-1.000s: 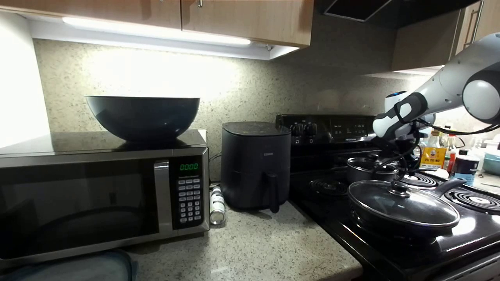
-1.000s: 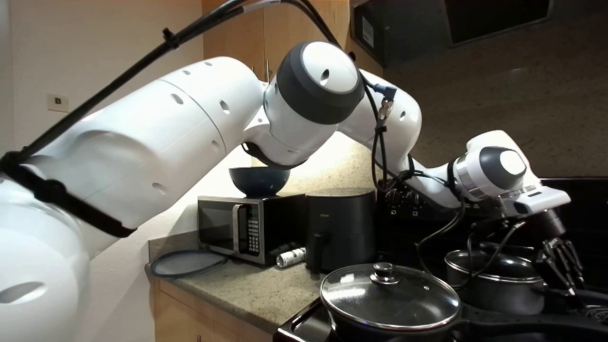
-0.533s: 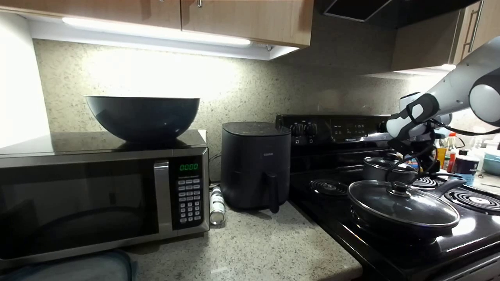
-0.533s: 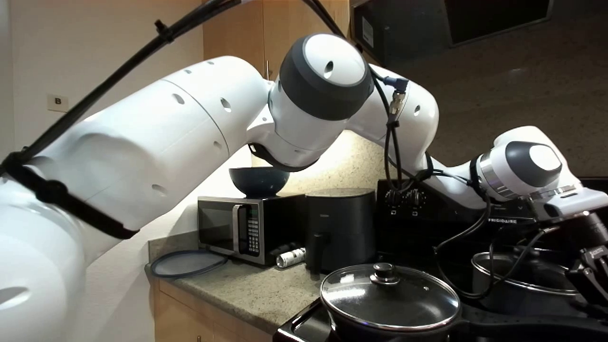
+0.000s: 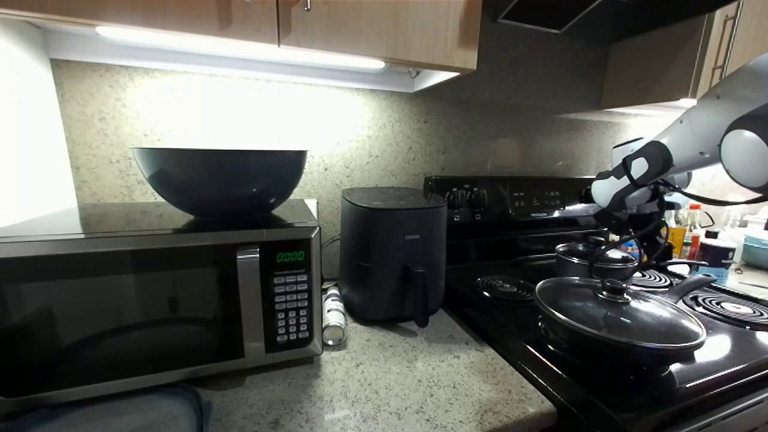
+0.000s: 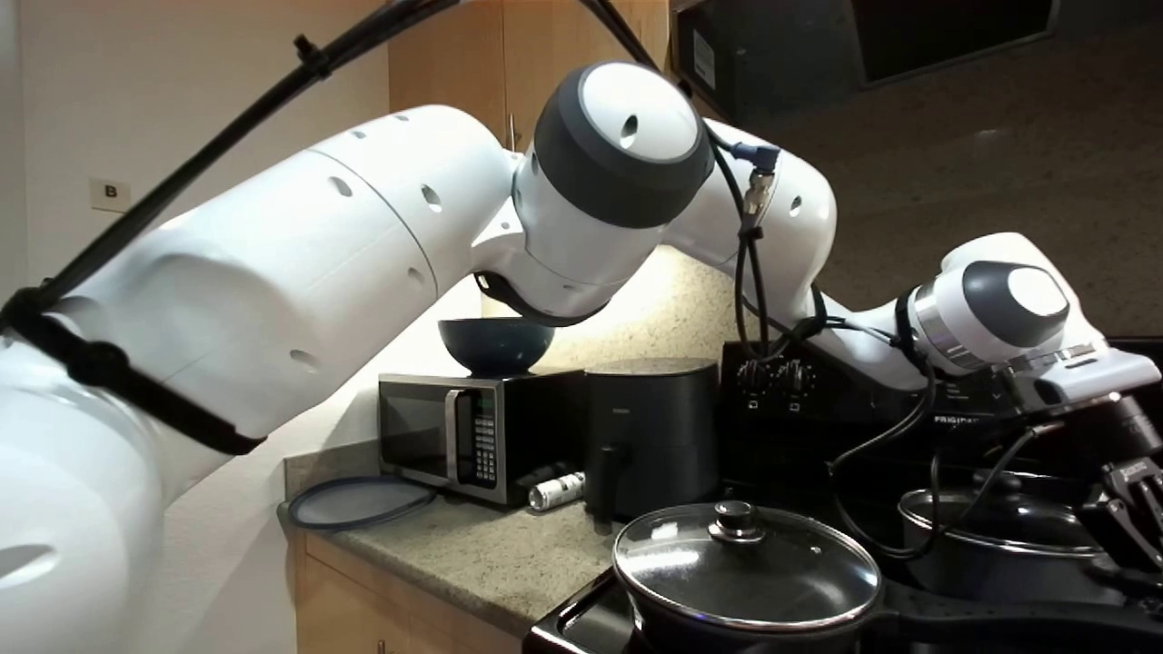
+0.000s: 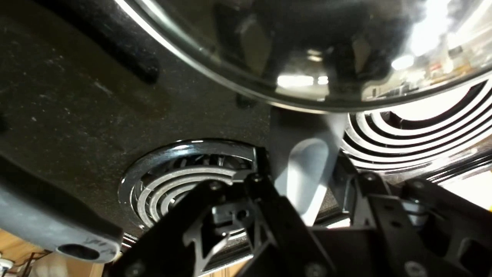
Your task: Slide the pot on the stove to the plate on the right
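Observation:
The pot (image 5: 573, 268) is small, round and dark with a glass lid. It stands toward the back of the black stove (image 5: 492, 336), left of the rear right coil plate (image 5: 654, 279). It shows also in an exterior view (image 6: 995, 570), partly behind a hanging cable, and its lid fills the top of the wrist view (image 7: 238, 65). In the wrist view, my gripper (image 7: 302, 165) has a finger on each side of the pot's grey handle (image 7: 307, 169), and the handle fills the gap. In an exterior view my gripper (image 6: 1136, 513) is at the right edge, partly cut off.
A wide lidded pan (image 5: 618, 321) stands in front of the pot, its handle (image 7: 57, 223) pointing right. The front right coil (image 7: 184, 188) lies beside that handle. Bottles and a blue container (image 5: 714, 252) stand beyond the stove. An air fryer (image 5: 393, 258) stands left.
The pot and my gripper moved right together across the stove between 1.0 and 0.5 s ago. Since then both have shifted slightly back left, and the wrist has risen a little.

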